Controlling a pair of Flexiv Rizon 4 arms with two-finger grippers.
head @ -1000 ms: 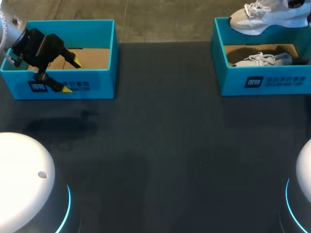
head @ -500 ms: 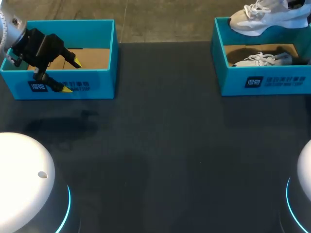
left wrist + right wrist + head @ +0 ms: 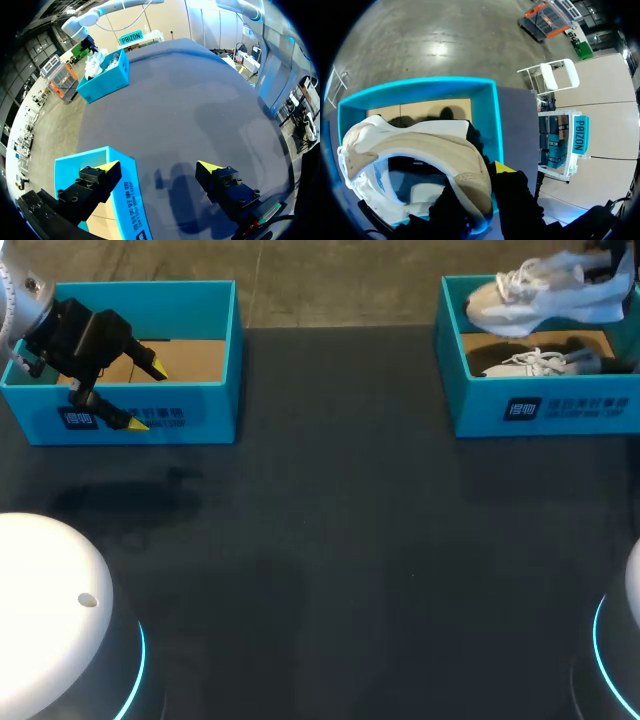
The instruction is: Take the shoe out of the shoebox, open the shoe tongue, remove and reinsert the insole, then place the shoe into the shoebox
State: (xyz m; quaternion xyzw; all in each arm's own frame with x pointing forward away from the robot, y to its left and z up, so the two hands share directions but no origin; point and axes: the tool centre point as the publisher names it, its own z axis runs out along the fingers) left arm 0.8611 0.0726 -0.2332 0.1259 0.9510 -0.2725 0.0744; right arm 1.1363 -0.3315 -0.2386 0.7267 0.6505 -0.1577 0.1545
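The white-and-beige lace-up sneaker [image 3: 545, 295] has shifted and tipped toe-down above the right-hand teal cardboard shoebox [image 3: 545, 408], its heel clamped in the right gripper [image 3: 482, 187], so the put-in step looks nearly done. A second white sneaker [image 3: 540, 362] lies inside that box. The left gripper [image 3: 143, 393] hangs with fingers apart astride the front wall of the left teal shoebox [image 3: 180, 302], and the dark matte table [image 3: 330, 540] stretches wide between the boxes.

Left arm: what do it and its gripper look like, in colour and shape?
The left arm is white and rounded, with a white dome base ringed in blue light. The left gripper is black and blocky, with visible screws; its two fingers end in wedge-shaped yellow tips.
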